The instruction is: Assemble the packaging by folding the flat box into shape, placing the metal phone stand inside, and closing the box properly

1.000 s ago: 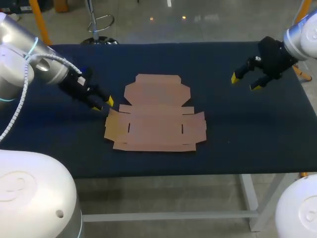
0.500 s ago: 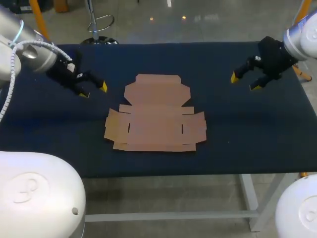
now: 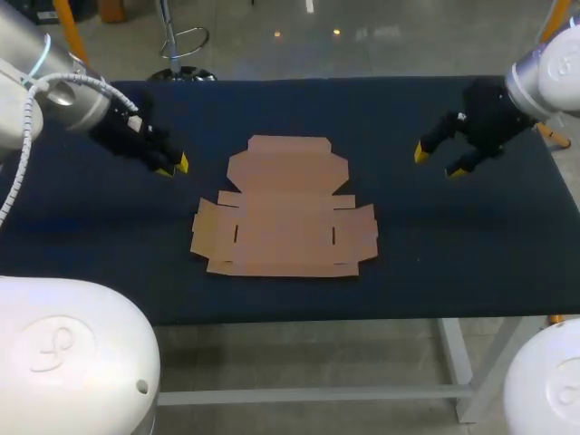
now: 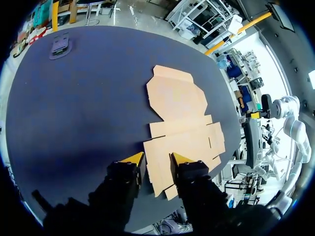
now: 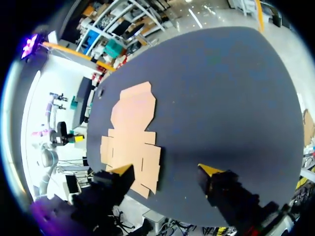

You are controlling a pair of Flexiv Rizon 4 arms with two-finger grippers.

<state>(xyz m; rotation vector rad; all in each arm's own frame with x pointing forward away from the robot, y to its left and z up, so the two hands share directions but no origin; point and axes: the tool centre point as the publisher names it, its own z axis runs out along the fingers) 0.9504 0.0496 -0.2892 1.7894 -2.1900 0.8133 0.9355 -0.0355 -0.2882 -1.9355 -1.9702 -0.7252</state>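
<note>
The flat brown cardboard box point(image 3: 283, 217) lies unfolded in the middle of the dark table, its lid flap toward the far side. My left gripper point(image 3: 172, 167) hovers off the box's far left corner, clear of the cardboard. Its fingers stand a narrow gap apart with nothing between them. In the left wrist view the box point(image 4: 182, 123) lies ahead of that gripper point(image 4: 157, 160). My right gripper point(image 3: 437, 161) hangs wide open to the right of the box, apart from it. A small dark grey object point(image 4: 61, 45), possibly the phone stand, lies near the table's far left corner.
The dark blue table point(image 3: 426, 254) has bare cloth all around the box. My left arm covers the far left corner in the head view. The table's front edge point(image 3: 362, 317) runs close below the box.
My left gripper drew back from the box's left edge toward the far left, then narrowed. My right gripper shifted slightly left, toward the box.
</note>
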